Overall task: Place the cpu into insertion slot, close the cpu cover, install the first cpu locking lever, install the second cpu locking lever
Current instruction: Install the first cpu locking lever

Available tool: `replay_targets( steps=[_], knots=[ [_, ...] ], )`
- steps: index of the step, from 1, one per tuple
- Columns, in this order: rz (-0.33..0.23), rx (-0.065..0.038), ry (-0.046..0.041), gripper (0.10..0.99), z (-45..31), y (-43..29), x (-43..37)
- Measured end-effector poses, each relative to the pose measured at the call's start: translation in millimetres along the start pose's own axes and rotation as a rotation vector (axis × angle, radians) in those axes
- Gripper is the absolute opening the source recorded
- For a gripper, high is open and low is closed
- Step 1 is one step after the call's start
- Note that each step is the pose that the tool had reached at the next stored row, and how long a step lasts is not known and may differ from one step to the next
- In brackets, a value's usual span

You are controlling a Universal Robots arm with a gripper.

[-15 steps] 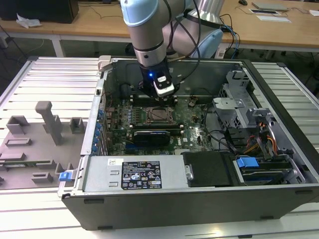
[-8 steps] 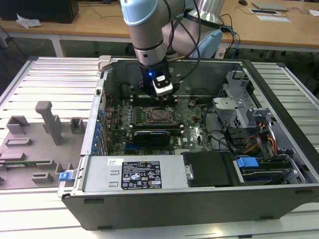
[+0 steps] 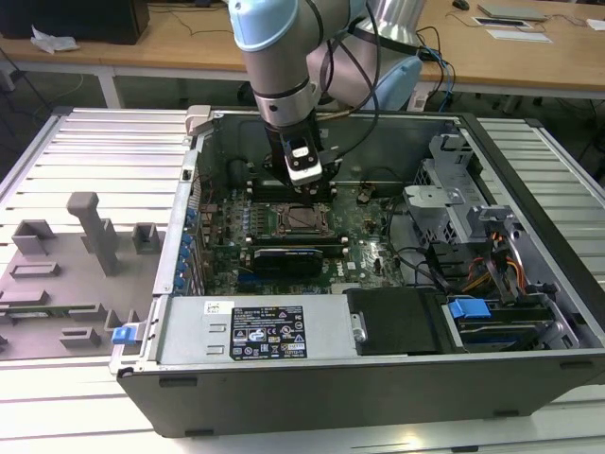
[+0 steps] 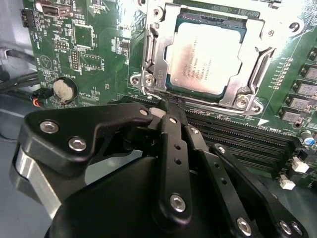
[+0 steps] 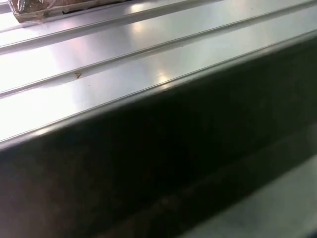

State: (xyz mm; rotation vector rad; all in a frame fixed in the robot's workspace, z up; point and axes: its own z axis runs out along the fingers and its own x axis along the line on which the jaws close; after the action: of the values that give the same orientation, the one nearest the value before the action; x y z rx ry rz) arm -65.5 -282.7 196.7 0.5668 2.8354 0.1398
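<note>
The cpu (image 4: 205,59), a square chip with a silvery-beige top, lies flat in the insertion slot (image 4: 148,74). The slot's shiny rim frames the chip. The silver cpu cover (image 4: 260,52) lies down over the chip's edges, and the chip shows through its window. My black gripper (image 4: 167,108) is shut, its tips just off the socket's edge on the memory-slot side; whether they touch a lever I cannot tell. In the exterior view the gripper (image 3: 304,187) hangs inside the open computer case, just behind the socket (image 3: 302,219).
Long black memory slots (image 4: 233,134) run beside the socket, and a coin battery (image 4: 64,89) sits on the green board. A long black card (image 3: 298,257), power supply (image 3: 255,331) and drive cage (image 3: 454,208) crowd the case. Grey fixtures (image 3: 95,227) stand on the ribbed table (image 5: 99,64).
</note>
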Motion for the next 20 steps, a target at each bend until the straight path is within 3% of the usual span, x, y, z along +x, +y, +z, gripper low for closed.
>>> replay_targets(
  steps=[12, 20],
  knots=[
    [0.002, -0.006, 0.0019, 0.106, 1.0, 0.2, -3.7],
    [0.002, -0.008, 0.0027, 0.106, -2.3, 0.6, -4.4]
  ],
)
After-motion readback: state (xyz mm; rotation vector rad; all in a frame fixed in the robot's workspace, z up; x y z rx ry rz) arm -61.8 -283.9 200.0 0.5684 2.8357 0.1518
